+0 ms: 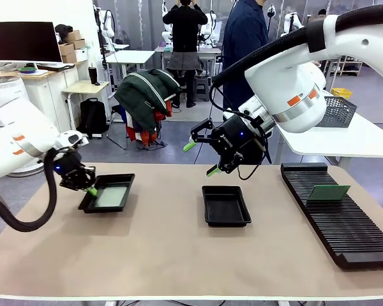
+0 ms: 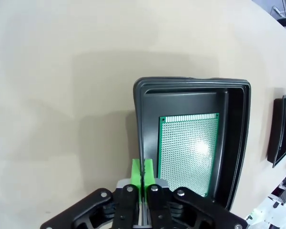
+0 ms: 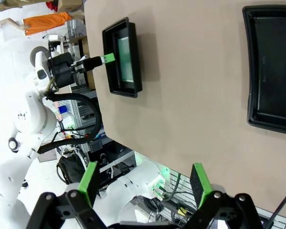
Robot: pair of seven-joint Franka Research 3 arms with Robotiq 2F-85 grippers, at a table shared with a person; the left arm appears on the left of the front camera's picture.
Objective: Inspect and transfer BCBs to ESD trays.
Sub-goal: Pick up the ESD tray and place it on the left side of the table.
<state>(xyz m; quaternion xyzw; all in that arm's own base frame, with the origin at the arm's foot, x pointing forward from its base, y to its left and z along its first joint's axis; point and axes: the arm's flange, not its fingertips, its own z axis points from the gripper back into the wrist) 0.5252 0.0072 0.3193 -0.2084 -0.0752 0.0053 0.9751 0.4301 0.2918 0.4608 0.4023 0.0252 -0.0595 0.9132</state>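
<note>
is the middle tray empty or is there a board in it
Empty: the middle tray shows a bare black floor in the front and right wrist views. A board lies in the left tray.

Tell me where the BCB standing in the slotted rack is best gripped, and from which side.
Probably its free top edge, from above, one finger on each face: the BCB stands on edge in the black slotted rack, its lower edge down among the ribs.
</note>
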